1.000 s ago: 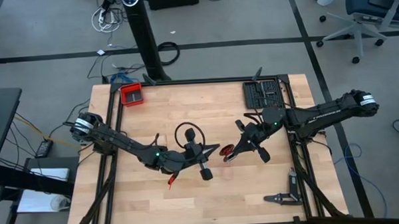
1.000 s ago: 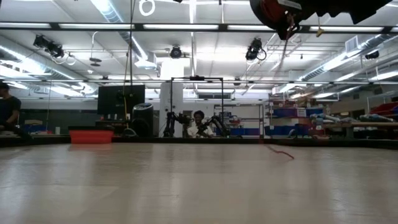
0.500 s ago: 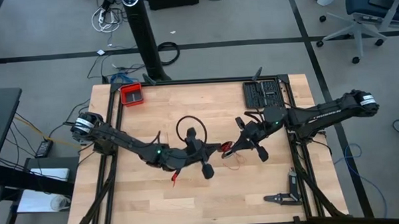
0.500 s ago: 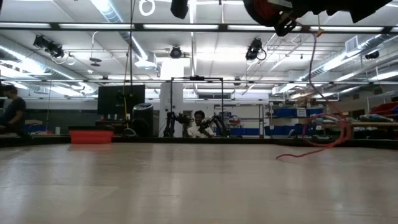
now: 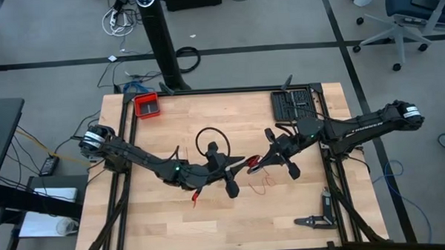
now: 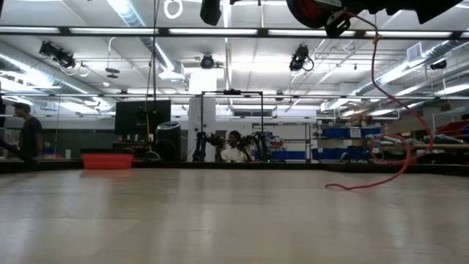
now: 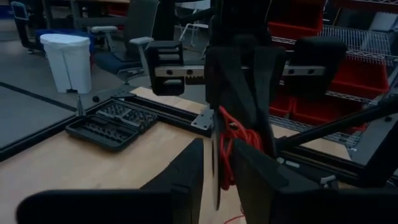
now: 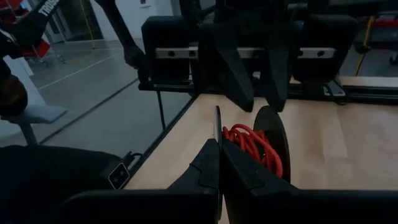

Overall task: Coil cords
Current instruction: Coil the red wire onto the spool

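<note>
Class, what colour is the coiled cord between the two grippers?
Red cord, clearest in the right wrist view.

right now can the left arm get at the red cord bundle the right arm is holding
Probably yes. The left pincer is open and right next to the red cord bundle pinched in the right pincer, with nothing between them; only the right fingers crowd it.

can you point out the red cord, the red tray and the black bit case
red cord (image 8: 252,144): right wrist view, on the coiled bundle between the claws.
red tray (image 5: 146,105): high view, on its rim at the table's far left corner.
black bit case (image 5: 293,104): high view, on the middle of its open face.
</note>
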